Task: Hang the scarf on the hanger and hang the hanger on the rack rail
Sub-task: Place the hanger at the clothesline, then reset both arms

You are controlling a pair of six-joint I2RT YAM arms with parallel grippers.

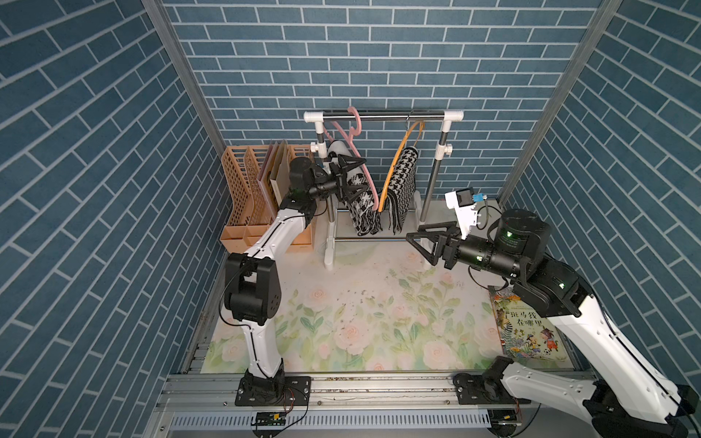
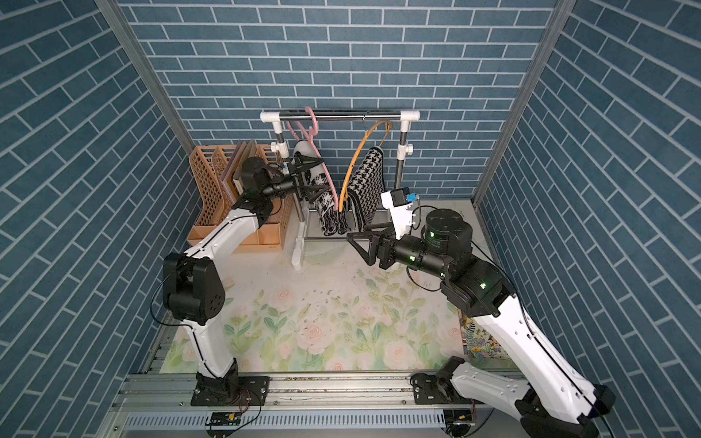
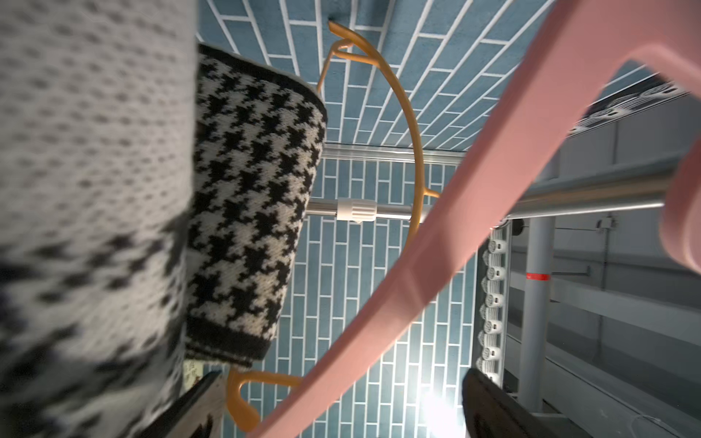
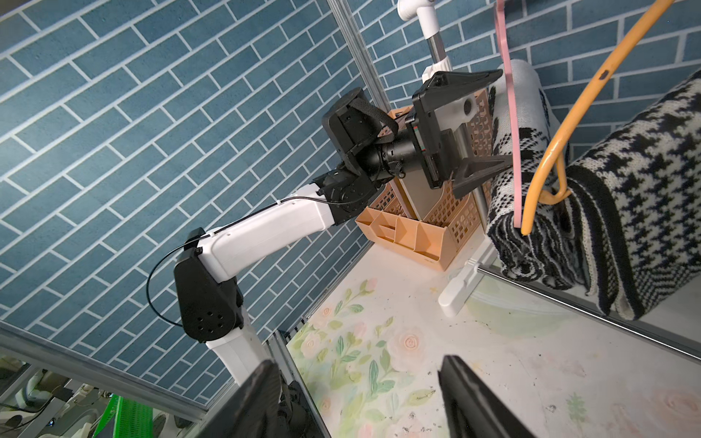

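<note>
Both the left hand (image 1: pixel 363 175) and right hand (image 4: pixel 358 362) gape; orange rack (image 1: pixel 238 182) holds folders (image 1: pixel 279 167).

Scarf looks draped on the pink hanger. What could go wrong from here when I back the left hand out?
The open left hand straddles the pink plastic hanger and its black-and-white knitted scarf; a careless retreat could snag the knit and drag it off. The pink hanger's lower end sits close to the orange plastic hanger; a nudge might tangle them.
</note>
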